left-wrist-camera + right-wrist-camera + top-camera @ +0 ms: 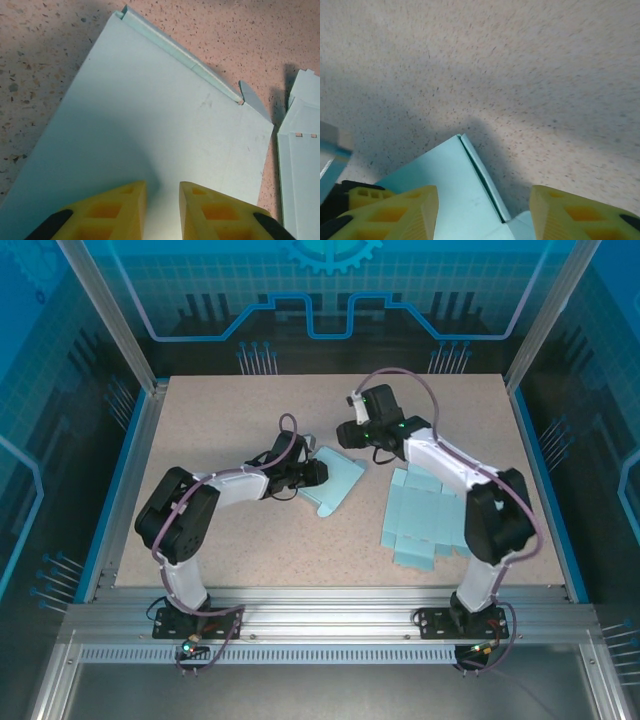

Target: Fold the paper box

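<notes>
The light blue paper box point(338, 483) lies partly folded flat on the table's middle. My left gripper point(314, 473) is over its left part. In the left wrist view its yellow fingertips point(135, 192) stand a narrow gap apart against the wide panel point(150, 115), with nothing between them. My right gripper point(352, 432) hovers at the box's far corner. In the right wrist view it point(484, 190) is half open and straddles that corner point(452, 175), where a narrow folded flap point(482, 177) runs along the edge.
A pile of flat, unfolded light blue box blanks point(425, 515) lies to the right of the box, its edge also showing in the left wrist view point(300, 165). Speckled tabletop point(220, 420) spreads around; blue cage walls enclose it.
</notes>
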Robot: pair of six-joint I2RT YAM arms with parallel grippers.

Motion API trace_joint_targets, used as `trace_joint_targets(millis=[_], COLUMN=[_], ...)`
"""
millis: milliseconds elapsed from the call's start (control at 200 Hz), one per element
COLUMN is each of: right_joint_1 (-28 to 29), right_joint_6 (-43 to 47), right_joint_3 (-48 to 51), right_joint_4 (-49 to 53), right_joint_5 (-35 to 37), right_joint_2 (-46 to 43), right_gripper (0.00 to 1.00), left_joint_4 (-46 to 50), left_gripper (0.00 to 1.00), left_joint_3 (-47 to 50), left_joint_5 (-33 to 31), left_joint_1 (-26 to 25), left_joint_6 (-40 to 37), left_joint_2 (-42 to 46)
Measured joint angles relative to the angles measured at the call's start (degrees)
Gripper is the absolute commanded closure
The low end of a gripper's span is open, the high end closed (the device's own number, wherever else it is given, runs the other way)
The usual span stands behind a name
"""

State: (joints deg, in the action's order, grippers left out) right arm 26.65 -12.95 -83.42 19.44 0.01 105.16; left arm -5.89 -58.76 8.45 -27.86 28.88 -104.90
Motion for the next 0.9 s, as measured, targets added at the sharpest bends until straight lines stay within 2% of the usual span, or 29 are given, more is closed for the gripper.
trace_joint_targets(millis=[190,440,570,730,900], right_joint_1=[-0.1,-0.1,-0.1,-0.1,-0.1], right_joint_6=[0.9,0.7,0.3,-0.5,-1.5], right_joint_3=[-3.8,-1.5,1.6,3.8,4.8], right_joint_4=[2.6,2.5,1.5,-0.5,-2.5], right_joint_5=[-4.9,-7.0,-7.8,-8.9,-10.1], right_joint_2=[8.5,9.4,9.6,10.0,10.0], right_gripper=[0.48,0.49,0.49,0.49,0.47], left_joint_4=[0.7,4.7,7.5,10.4,14.7], left_gripper=[0.73,0.51,0.44,0.42,0.43], left_joint_3=[-0.3,-0.3,-0.3,-0.5,-0.6], left_joint_5=[-0.9,-3.3,-5.7,-11.0,-19.0], left_joint_1=[-0.1,0.0,0.1,0.3,0.7], left_joint_6=[-1.6,-4.3,-5.5,-6.9,-8.2], left_joint_2=[0.0,2.9,6.6,11.0,10.6])
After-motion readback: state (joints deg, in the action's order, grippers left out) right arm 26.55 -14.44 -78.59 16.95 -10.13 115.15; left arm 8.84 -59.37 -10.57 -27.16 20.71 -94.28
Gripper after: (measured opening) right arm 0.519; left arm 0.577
